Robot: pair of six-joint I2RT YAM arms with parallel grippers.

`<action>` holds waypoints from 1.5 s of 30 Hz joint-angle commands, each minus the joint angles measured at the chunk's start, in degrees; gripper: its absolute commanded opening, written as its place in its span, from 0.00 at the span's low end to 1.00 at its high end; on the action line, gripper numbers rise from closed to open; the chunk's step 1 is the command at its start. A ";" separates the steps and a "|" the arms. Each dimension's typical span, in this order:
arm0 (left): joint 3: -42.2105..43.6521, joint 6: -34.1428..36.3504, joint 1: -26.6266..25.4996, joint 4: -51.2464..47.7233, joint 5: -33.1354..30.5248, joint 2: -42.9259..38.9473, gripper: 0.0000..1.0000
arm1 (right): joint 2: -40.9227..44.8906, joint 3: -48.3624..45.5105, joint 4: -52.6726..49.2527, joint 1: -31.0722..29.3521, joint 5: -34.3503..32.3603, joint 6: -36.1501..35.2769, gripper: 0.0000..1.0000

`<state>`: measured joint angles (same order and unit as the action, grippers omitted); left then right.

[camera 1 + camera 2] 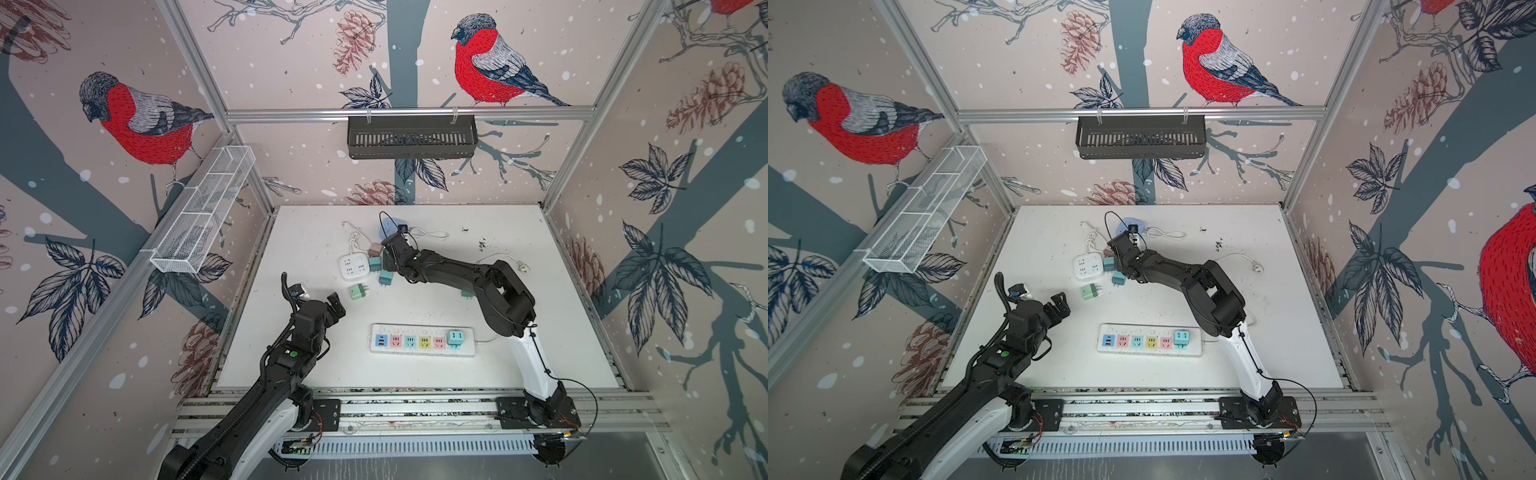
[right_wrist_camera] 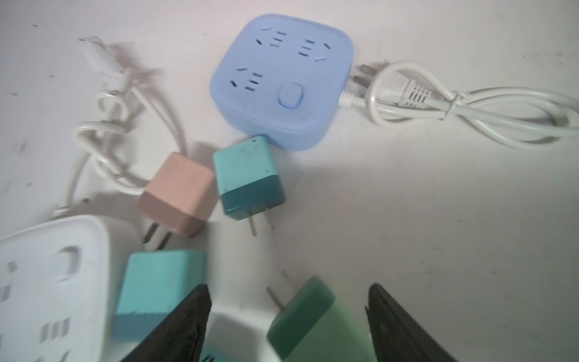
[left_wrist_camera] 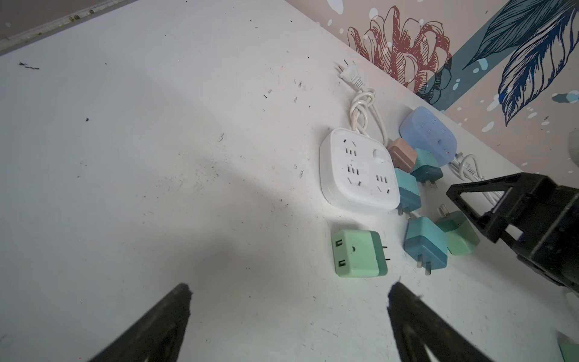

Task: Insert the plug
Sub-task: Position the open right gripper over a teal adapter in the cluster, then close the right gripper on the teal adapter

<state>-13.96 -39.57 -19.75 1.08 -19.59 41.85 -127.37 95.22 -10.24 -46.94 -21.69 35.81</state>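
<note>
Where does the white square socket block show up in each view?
Top view: white socket block on the table, just behind the mint charger.
Top view: same spot.
Left wrist: whole, next to the mint charger.
Right wrist: cut off at the frame edge, beside a teal plug.
Shared landmark: its knotted white cord.

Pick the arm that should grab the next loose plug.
Right. The right gripper is down among the loose plugs, its open fingers either side of a green plug. The left gripper hangs open, short of them.
</note>
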 commanded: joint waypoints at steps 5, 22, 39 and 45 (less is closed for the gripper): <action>0.07 -0.26 0.02 1.87 -0.36 -0.45 0.98 | 3.44 -4.14 2.18 -3.17 0.97 0.74 0.81; 0.78 -0.16 0.05 1.91 -0.27 -2.30 0.98 | -6.02 3.13 -2.65 -5.24 0.86 2.31 0.75; 0.71 -0.26 0.06 1.82 -0.36 -2.24 0.98 | -5.30 -3.14 -0.70 -6.40 0.58 3.48 0.66; 0.77 -0.35 0.02 1.52 -0.27 -2.99 0.98 | -5.17 -3.50 -1.01 -6.81 1.20 2.87 0.56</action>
<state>-13.30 -39.55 -19.75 1.06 -19.53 39.20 -132.03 92.12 -5.63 -53.28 -24.12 37.56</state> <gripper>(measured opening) 0.978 0.567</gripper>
